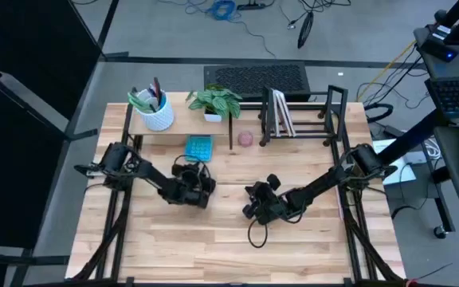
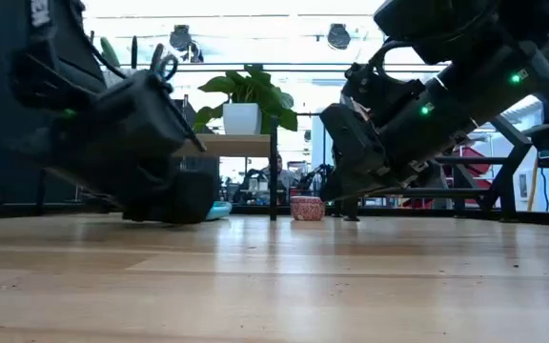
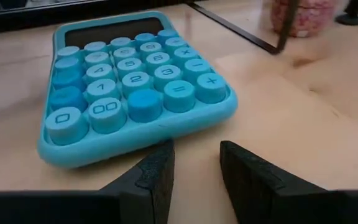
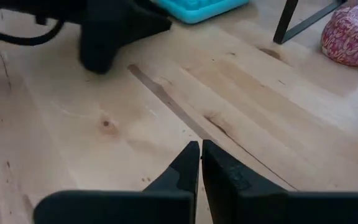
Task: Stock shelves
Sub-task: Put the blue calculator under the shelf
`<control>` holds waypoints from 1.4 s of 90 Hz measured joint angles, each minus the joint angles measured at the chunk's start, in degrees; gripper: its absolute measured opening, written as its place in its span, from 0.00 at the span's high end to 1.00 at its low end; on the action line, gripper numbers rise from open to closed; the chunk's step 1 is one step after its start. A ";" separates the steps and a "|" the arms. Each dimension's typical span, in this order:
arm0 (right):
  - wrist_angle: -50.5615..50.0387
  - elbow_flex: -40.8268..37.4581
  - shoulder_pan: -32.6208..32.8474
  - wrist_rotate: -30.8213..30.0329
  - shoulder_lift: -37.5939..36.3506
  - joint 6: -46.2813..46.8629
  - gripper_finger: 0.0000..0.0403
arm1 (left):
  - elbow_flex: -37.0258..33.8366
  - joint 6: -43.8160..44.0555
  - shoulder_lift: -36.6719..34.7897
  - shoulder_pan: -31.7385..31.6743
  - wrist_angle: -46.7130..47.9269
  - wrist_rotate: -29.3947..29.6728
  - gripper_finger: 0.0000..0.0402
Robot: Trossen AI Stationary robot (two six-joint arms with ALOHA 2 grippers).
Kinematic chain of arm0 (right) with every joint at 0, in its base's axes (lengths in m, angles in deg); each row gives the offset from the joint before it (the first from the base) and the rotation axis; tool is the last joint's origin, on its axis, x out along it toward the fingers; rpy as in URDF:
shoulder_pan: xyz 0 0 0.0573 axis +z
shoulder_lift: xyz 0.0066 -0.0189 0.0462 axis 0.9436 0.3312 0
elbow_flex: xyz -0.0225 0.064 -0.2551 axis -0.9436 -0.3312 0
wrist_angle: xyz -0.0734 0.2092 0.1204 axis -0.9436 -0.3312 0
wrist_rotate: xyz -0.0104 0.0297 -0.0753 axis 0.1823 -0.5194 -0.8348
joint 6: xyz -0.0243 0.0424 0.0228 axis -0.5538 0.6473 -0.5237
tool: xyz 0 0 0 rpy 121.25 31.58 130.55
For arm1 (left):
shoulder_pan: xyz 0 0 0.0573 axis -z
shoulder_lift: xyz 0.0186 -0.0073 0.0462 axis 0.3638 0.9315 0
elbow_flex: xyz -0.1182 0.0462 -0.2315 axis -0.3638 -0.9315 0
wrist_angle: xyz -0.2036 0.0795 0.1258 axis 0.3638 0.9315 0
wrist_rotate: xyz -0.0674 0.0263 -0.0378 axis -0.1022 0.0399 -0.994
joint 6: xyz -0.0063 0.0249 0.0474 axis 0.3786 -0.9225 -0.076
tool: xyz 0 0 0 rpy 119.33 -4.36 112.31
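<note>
The left gripper (image 3: 194, 168) sits low over the wooden table (image 1: 213, 247), fingers slightly apart and holding nothing. Directly ahead of its fingertips, near but not touching, lies a turquoise calculator (image 3: 129, 81), flat on the table with keys up. The right gripper (image 4: 201, 163) rests over bare table near the middle, fingers closed together and empty.

Beyond the calculator stands the pale-wood riser shelf (image 1: 190, 121). It already carries a white cup of pens and scissors (image 1: 156, 112) and a potted plant (image 1: 215, 102). Beside it, the black wire rack (image 1: 301, 118) holds several upright flat items between its dividers. A small pink patterned pot (image 1: 245, 139) stands on the table between the two units.

Judgement: stocking is partly done. The calculator and the pink pot remain unshelved. The calculator appears to be the next item, with the left gripper aligned toward its near edge.
</note>
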 joint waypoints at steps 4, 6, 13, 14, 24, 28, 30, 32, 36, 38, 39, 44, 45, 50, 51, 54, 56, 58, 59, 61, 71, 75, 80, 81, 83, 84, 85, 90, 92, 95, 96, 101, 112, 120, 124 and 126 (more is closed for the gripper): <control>0.02 0.02 0.00 0.01 0.00 -0.02 1.00 | 0.04 0.04 0.79 -0.82 -0.60 0.25 0.70; 0.01 0.02 0.00 0.01 0.00 -0.02 1.00 | 0.04 -0.02 1.14 -1.12 -1.03 0.33 0.70; -0.20 0.02 0.05 0.07 0.00 -0.02 1.00 | -0.02 -0.64 2.13 -2.12 -2.74 0.65 0.70; -0.21 0.02 0.06 0.06 0.00 -0.04 1.00 | -0.02 -0.93 2.23 -2.23 -3.03 0.71 0.70; -0.55 0.02 0.07 0.09 0.00 -0.04 1.00 | -0.04 -4.97 2.84 -3.79 -5.44 0.34 0.70; -0.74 0.02 0.07 0.09 0.00 -0.04 1.00 | -0.04 -6.10 2.84 -4.39 -5.65 0.11 0.70; -0.74 0.02 0.07 0.09 0.00 -0.04 1.00 | -0.04 -6.46 2.84 -4.75 -5.68 -0.02 0.70; -0.74 0.02 0.07 0.09 0.00 -0.04 1.00 | -0.06 -6.87 2.84 -5.11 -5.82 -0.14 0.70; -0.74 0.02 0.07 0.09 0.00 -0.04 1.00 | -0.24 -7.47 2.84 -5.86 -6.29 -0.48 0.70; -0.72 0.02 0.07 0.09 0.00 -0.04 1.00 | -0.37 -7.63 2.84 -6.26 -6.64 -0.62 0.70; -0.74 0.02 0.07 0.09 0.00 -0.04 1.00 | -0.44 -7.67 2.84 -6.45 -6.79 -0.68 0.70; -0.74 0.02 0.07 0.11 0.00 -0.04 1.00 | -1.08 -7.77 2.84 -7.27 -8.21 -1.04 0.70; -0.74 0.02 0.07 0.11 0.00 -0.04 1.00 | -1.21 -7.83 2.84 -7.46 -8.44 -1.09 0.70; -0.73 0.02 0.07 0.09 0.00 -0.06 1.00 | -2.17 -9.10 2.84 -8.29 -10.73 -1.45 0.70; -0.73 0.02 0.07 0.10 0.00 -0.07 1.00 | -2.44 -9.44 2.84 -8.43 -11.43 -1.55 0.70; -0.76 0.02 0.07 0.11 0.00 -0.07 1.00 | -3.18 -10.75 2.84 -8.97 -13.47 -1.92 0.70; -0.75 0.02 0.07 0.13 0.00 -0.05 1.00 | -3.71 -11.73 2.84 -9.27 -14.95 -2.19 0.70; -0.74 0.02 0.07 0.12 0.00 -0.06 1.00 | -4.22 -12.89 2.84 -9.57 -16.49 -2.44 0.70; -0.75 0.02 0.07 0.11 0.00 -0.07 1.00 | -4.43 -13.50 2.84 -9.78 -17.34 -2.57 0.70; -0.75 0.02 0.07 0.11 0.00 -0.07 1.00 | -4.81 -14.78 2.84 -10.11 -18.71 -2.93 0.70; -0.74 0.02 0.07 0.14 0.00 -0.07 1.00 | -6.18 -20.96 2.84 -12.22 -24.85 -4.96 0.70; -0.74 0.02 0.07 0.14 0.00 -0.06 1.00 | -6.49 -22.64 2.84 -13.20 -26.49 -5.82 0.70; -0.75 0.02 0.07 0.14 0.00 -0.07 1.00 | -6.86 -23.90 2.84 -14.27 -28.08 -6.85 0.70; -0.74 0.02 0.07 0.14 0.00 -0.07 1.00 | -6.89 -24.00 2.84 -14.47 -28.22 -7.00 0.70; -0.74 0.02 0.07 0.15 0.00 -0.07 1.00 | -6.98 -24.08 2.84 -14.87 -28.52 -7.32 0.70; -0.74 0.02 0.07 0.16 0.00 -0.07 1.00 | -7.05 -24.16 2.84 -15.08 -28.75 -7.51 0.70; -0.74 0.02 0.07 0.16 0.00 -0.07 1.00 | -7.14 -24.28 2.84 -15.30 -29.03 -7.70 0.70; -0.74 0.02 0.07 0.21 0.00 0.02 1.00 | -7.40 -24.73 2.84 -16.27 -29.96 -8.56 0.70; -0.74 0.02 0.07 0.22 0.00 0.13 1.00 | -7.49 -24.79 2.84 -16.62 -30.21 -8.82 0.70; -0.74 0.02 0.07 0.25 0.00 0.17 1.00 | -7.57 -24.90 2.83 -17.13 -30.51 -9.10 0.70; -0.74 0.02 0.07 0.27 0.00 0.17 1.00 | -7.58 -24.94 2.82 -17.29 -30.58 -9.17 0.70; -0.76 0.02 0.07 0.26 0.00 0.17 1.00 | -7.70 -26.35 2.82 -18.03 -31.34 -9.60 0.70; -0.75 0.02 0.07 0.25 0.00 0.20 1.00 | -7.98 -32.07 2.84 -19.71 -34.55 -11.72 0.70; -0.75 0.02 0.07 0.26 0.00 0.23 1.00 | -8.04 -33.46 2.93 -20.62 -36.08 -12.80 0.70; -0.75 0.02 0.07 0.26 0.00 0.24 1.00 | -8.04 -33.50 2.93 -20.67 -36.19 -13.02 0.70; -0.76 0.02 0.07 0.26 0.00 0.24 1.00 | -8.04 -33.56 2.94 -20.65 -36.27 -13.05 0.70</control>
